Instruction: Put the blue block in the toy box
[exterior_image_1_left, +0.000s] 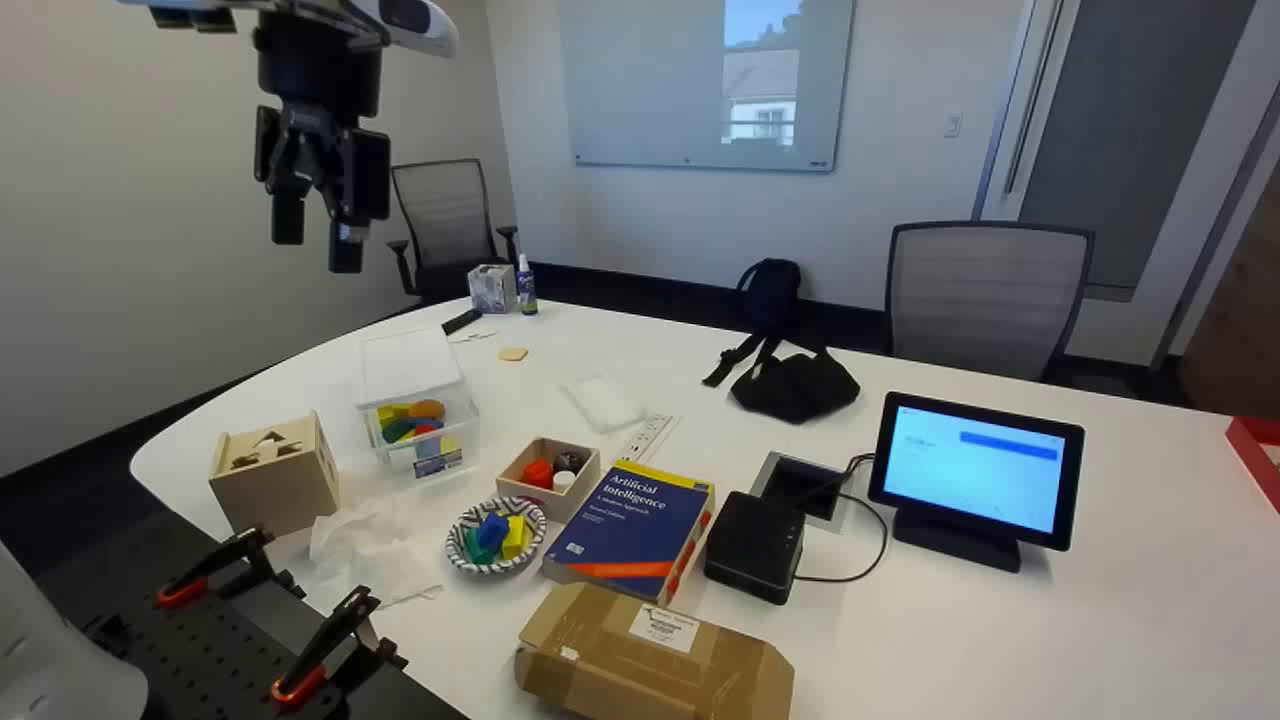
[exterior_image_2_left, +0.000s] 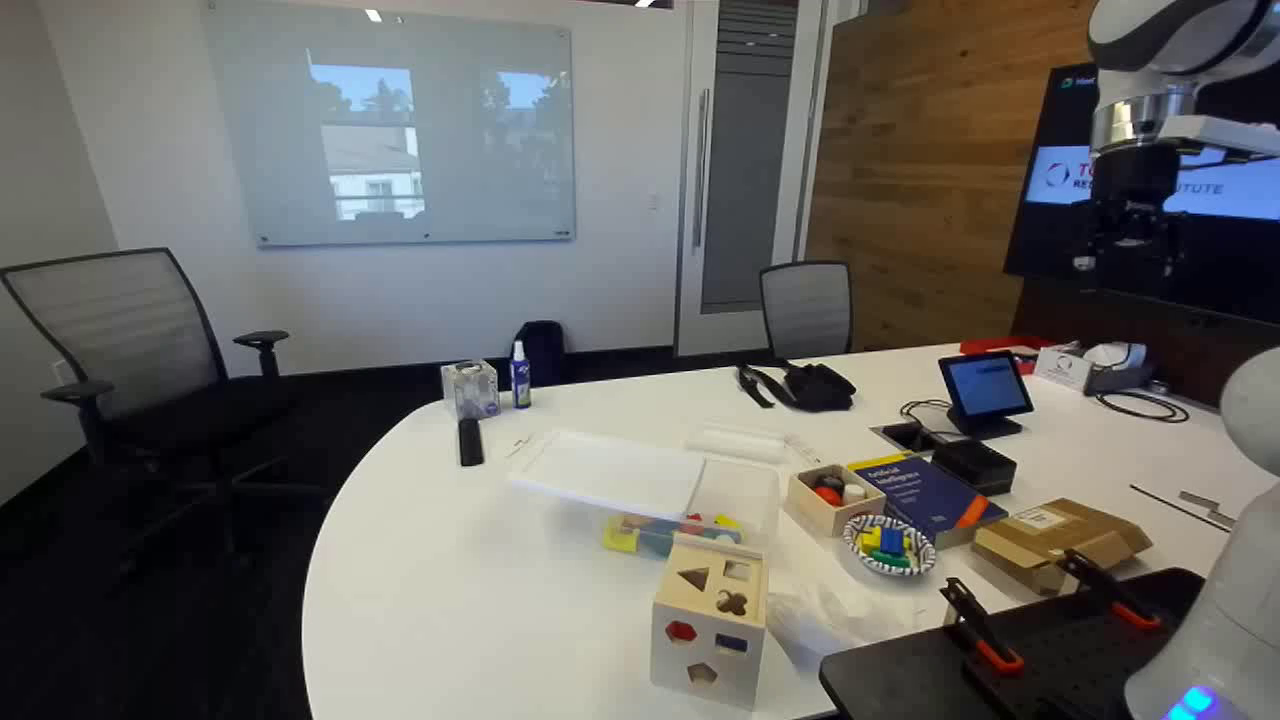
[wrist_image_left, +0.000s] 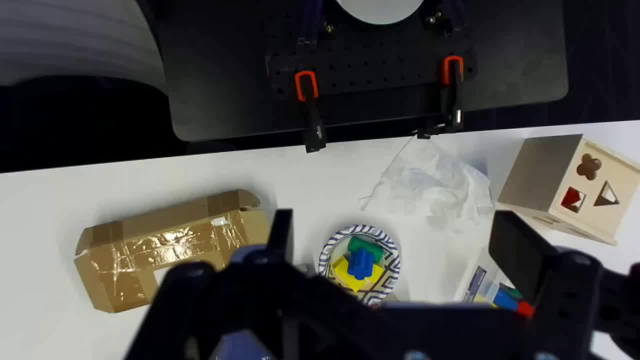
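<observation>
the pincer (exterior_image_1_left: 317, 238) hangs high, jaws spread wide, the blue block (wrist_image_left: 360, 264) below in a bowl (wrist_image_left: 391, 260).

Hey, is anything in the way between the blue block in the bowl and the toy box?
A crumpled white sheet lies between the bowl and the toy box; nothing taller shows in that gap. Lifting the blue block over the sheet should probably do.

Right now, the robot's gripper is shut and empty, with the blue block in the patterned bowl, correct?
Not shut: the wrist view shows the gripper standing wide open. It is empty, and the blue block is in the patterned bowl.
</observation>
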